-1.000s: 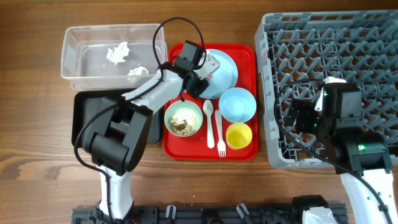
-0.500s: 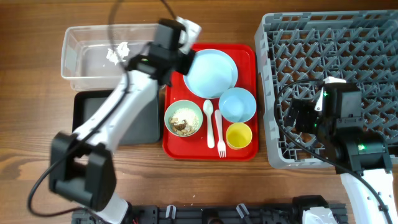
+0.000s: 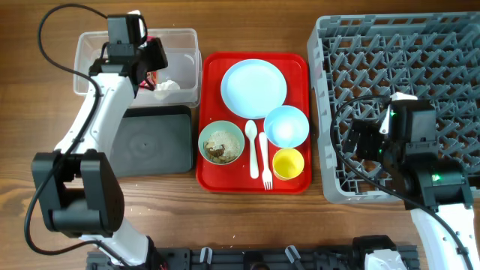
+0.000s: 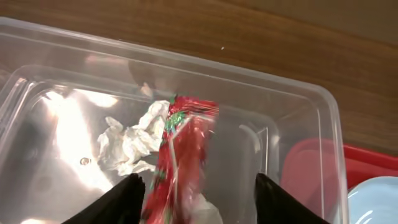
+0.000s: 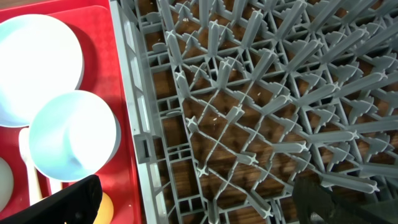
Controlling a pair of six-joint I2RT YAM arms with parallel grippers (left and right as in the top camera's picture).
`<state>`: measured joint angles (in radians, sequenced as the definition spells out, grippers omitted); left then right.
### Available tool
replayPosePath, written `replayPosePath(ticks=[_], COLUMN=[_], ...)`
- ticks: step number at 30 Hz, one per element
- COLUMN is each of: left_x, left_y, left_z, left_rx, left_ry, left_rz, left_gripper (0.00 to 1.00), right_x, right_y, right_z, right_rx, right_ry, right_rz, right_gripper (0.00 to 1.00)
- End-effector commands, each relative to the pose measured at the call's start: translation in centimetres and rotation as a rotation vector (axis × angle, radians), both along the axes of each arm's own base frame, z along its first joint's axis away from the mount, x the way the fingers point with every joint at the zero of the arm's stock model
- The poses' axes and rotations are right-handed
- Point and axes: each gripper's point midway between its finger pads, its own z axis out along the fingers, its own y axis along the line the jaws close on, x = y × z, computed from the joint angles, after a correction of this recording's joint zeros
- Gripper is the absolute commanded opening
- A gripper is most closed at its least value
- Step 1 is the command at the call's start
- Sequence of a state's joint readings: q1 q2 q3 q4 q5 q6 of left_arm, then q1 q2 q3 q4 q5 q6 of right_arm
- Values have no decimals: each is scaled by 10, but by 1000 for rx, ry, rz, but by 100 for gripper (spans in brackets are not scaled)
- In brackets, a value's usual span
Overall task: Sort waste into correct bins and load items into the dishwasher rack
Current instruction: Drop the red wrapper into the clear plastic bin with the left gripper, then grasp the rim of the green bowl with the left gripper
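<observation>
My left gripper (image 3: 142, 61) hangs open over the clear tub (image 3: 180, 41). The red snack wrapper (image 4: 183, 155) is blurred between the wide-apart fingers (image 4: 124, 202) and touches neither. Crumpled white tissue (image 4: 130, 143) lies on the tub floor. My right gripper (image 5: 199, 205) stands open and empty above the front left part of the grey dishwasher rack (image 3: 397, 60). On the red tray (image 3: 225, 64) are a blue plate (image 3: 253, 88), a blue bowl (image 3: 286, 126), a green bowl (image 3: 221, 142) with brown scraps, a yellow cup (image 3: 288, 163), a spoon (image 3: 252, 146) and a fork (image 3: 265, 161).
A shallow black tray (image 3: 150, 142) lies in front of the clear tub, left of the red tray. The rack's peg lattice (image 5: 249, 93) fills most of the right wrist view. Black cables loop over both arms.
My left arm swung from the plate on the red tray leftward to over the clear tub. Its jaws went from shut to open, freeing the wrapper. The right arm stayed still.
</observation>
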<state>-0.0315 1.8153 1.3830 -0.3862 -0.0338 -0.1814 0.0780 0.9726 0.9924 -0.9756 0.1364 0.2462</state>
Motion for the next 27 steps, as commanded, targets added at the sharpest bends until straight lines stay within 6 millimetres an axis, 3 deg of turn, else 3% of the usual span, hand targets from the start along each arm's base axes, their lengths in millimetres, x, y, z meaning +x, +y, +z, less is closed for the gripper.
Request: replayPosePath(ticks=[1,4,6,9,13,16,22,27], left_x=[-1,-18,-39,-66,-100,-116,-142,-170], left_y=[-5,-22,-48,-80,-132,-157,-199,-215], left_z=[36,65,71,62,42,31,2,-43], left_rx=[-22,-31,-67,-100,-241,-290,-262,-146], left_ry=[-76,-103,-61,34,184,261,377,523], left_rz=[-2,-42,-117,-207,-331,-341,-388,-337], left_gripper=[65,70,76,100,100,99,89,83], right_x=[3,4,5,5,5,5,5,5], right_y=[-2,-2,-2,-2,-2,-2,-2,-2], right_z=[10,10,11,11,11,11,11,11], right_rx=[-5,-5,-4,-4,-4,-4,-4,-4], right_ry=[-29,-32,-35,-38,-39,-39,-39,-40], right_rz=[-22,-21,-22,-22,-22,-21,-21,-22], right_gripper=[100,100,100,100,100,100,100,100])
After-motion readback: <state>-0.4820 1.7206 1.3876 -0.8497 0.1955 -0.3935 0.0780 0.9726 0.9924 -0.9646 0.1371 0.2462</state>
